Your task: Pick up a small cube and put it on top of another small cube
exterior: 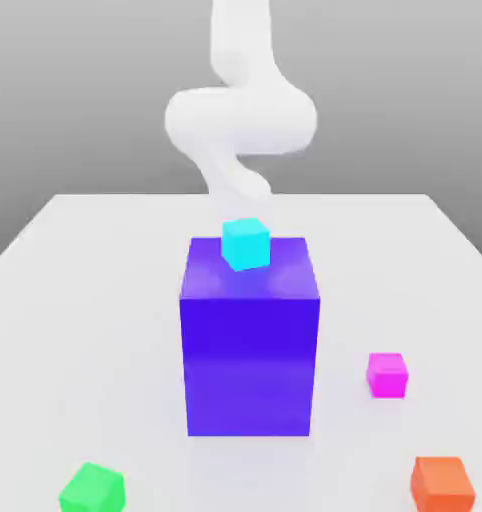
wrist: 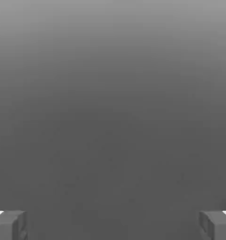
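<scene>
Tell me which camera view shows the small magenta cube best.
The exterior view. There the small magenta cube sits on the white table, at the exterior view's right of the big blue block, fully visible. The hand view shows none of it, only grey background.

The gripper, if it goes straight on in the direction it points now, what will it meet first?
Going by the hand view, nothing: between the two widely spread fingertips of the gripper there is only plain grey background, no cube, block or table. The way looks free as far as that view shows, though depth cannot be judged.
</scene>
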